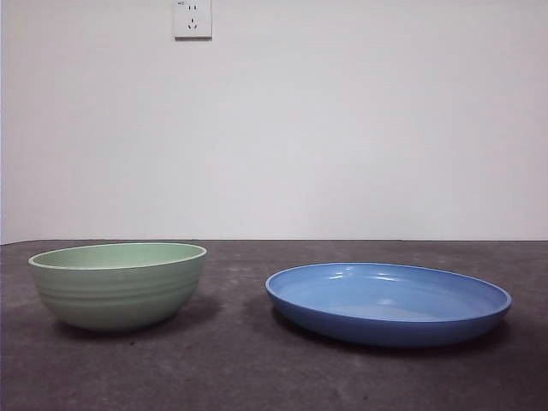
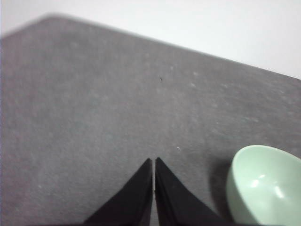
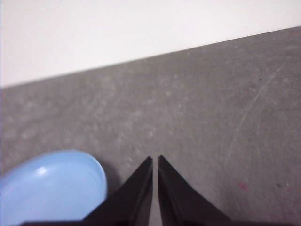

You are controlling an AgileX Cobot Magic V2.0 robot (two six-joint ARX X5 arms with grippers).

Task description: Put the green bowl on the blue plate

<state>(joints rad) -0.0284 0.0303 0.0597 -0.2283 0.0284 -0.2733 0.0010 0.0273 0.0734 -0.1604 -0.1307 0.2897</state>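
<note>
The dark grey table (image 1: 257, 377) runs back to a white wall (image 1: 342, 128), where a wall socket (image 1: 193, 19) sits high up. On the table, the blue plate (image 1: 388, 301) rests flat and bare, toward the right side in the front view. The green bowl (image 1: 119, 284) stands upright toward the left side, well apart from the plate with bare tabletop between them; it is not on the plate.

The left gripper (image 2: 154, 162) hangs above bare tabletop with its jaws closed together on nothing, the green bowl (image 2: 265, 186) near it off to one side. The right gripper (image 3: 155, 160) also hangs over the table, jaws pressed together and empty, with the blue plate (image 3: 51, 186) close beside it.
</note>
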